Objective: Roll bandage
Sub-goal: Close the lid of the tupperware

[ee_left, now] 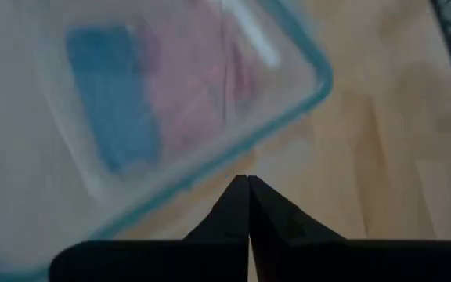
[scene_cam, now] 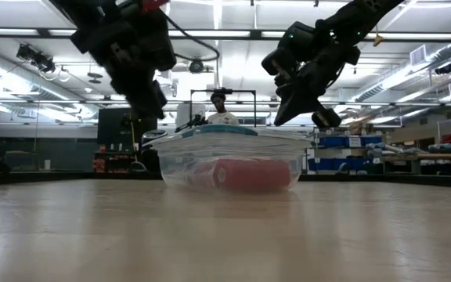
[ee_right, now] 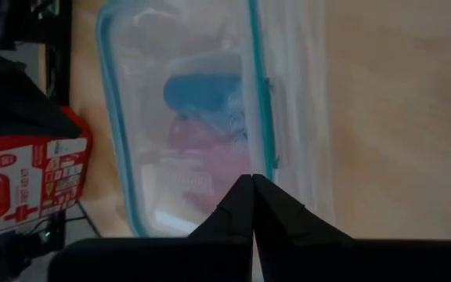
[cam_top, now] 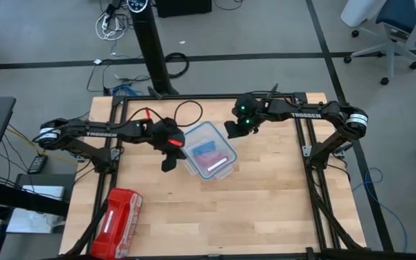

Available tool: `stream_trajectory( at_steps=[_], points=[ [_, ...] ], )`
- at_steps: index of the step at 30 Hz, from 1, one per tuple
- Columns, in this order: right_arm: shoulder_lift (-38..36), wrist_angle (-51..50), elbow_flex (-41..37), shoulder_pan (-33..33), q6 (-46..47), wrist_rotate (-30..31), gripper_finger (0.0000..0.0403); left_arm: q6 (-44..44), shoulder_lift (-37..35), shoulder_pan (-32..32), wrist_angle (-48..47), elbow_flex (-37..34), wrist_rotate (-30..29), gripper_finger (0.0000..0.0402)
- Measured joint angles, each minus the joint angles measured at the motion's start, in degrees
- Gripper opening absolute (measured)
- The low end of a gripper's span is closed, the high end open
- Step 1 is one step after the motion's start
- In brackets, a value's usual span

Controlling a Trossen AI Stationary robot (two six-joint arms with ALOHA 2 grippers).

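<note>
Along both dark arms in the high view, white "TROSSEN" lettering reads clearly. Centre frame, the bright blue soft fabric bandage (cam_top: 206, 149) lies inside a clear plastic container with a teal rim (cam_top: 229, 149), beside pink-red rolls (cam_top: 211, 160). Lower left on the wooden desk (cam_top: 266, 202) sits a red plastic-wrapped pack (cam_top: 116, 219). Left end effector (cam_top: 167, 163) and right end effector (cam_top: 231, 128) flank the container, both pinched closed, empty.

Overhead, table-level and both wrist views share the container (cam_top: 209, 150).
</note>
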Motion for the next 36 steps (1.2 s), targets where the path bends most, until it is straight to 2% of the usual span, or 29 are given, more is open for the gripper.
stream_trajectory(
  at_steps=[5,13,24,28,36],
  points=[
    [0.0,0.18,0.0,-0.75,-1.76,1.63,0.0002,0.0,1.52,-0.04,-4.25,-0.85,0.42,0.0002],
    [0.09,0.26,0.0,-0.65,-3.92,1.78,0.0001,-0.19,3.58,-0.11,-1.18,-1.28,-1.55,0.0001],
    [7.0,3.06,0.07,0.02,-5.13,1.3,0.0001,-0.68,6.83,-0.42,-0.83,-1.29,-5.93,0.0],
    [7.34,3.53,0.11,0.07,-5.4,1.71,0.0001,-2.12,7.34,-0.54,0.04,-1.31,-8.53,0.0],
    [7.04,3.4,0.11,0.04,-5.11,2.49,0.0,-3.99,7.45,-0.81,1.51,-1.33,-9.73,0.0]
  ],
)
